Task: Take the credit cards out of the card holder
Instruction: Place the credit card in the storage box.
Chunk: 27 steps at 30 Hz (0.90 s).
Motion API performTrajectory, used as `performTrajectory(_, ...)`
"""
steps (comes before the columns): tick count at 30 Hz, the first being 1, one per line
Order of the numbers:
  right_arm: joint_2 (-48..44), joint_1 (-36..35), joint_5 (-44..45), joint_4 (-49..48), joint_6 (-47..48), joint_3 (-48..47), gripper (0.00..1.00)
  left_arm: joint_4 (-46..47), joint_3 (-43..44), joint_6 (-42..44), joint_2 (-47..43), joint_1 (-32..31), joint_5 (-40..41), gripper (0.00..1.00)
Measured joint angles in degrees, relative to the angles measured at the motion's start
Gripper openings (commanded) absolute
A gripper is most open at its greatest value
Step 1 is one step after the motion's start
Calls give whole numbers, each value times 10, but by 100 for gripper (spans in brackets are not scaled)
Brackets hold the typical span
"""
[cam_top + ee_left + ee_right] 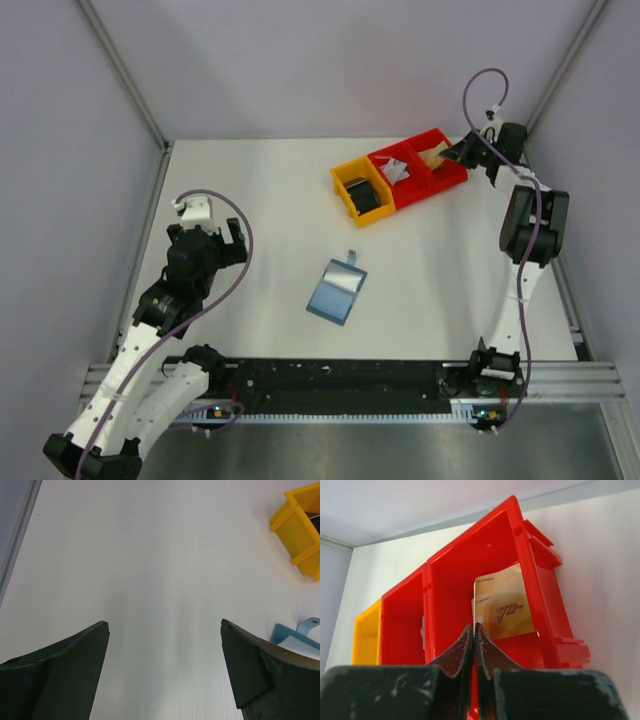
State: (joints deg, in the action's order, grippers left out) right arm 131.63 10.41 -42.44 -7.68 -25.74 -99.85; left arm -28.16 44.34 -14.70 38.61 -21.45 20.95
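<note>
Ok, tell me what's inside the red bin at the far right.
A tan-gold VIP card leans inside the red bin, apparently another behind it. The shut right tool covers part of the bin's inside.

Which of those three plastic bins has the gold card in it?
The red plastic bin at the row's right end, by the right hand. The middle red bin holds pale cards, the yellow bin a dark card.

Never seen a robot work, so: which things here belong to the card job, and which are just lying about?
Job: blue card holder; gold card; pale card; dark card.
Job too: yellow bin; red bins, as the cards go in them.
</note>
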Motion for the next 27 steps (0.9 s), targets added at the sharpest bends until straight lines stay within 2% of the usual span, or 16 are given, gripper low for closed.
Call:
performTrajectory(1,9,-1,-3,-1,-4,-1,1,1,0,1,0,0,2,96)
performTrajectory(4,28,-6,-6,-4,-11,-13,13,3,0,4,0,0,10,96)
performTrajectory(10,41,-13,3,-3,-14,-31,48,5,0,9,-2,0,22,96)
performTrajectory(13,40,-13,21,10,1,-46,61,7,0,10,-8,0,31,96)
performTrajectory(14,36,-13,27,18,7,-49,66,7,0,10,-11,0,34,96)
performTrajectory(15,30,-13,34,29,14,-49,75,7,0,10,-15,0,36,96)
performTrajectory(17,15,-13,49,47,27,-48,82,8,-3,11,-26,0,40,96)
performTrajectory(19,-8,-13,71,67,46,-48,96,9,-6,11,-38,0,42,96)
performTrajectory(20,-23,-13,83,78,54,-48,99,10,-9,11,-45,0,43,96)
performTrajectory(27,-185,-14,170,121,115,-10,99,12,-19,11,-101,0,54,96)
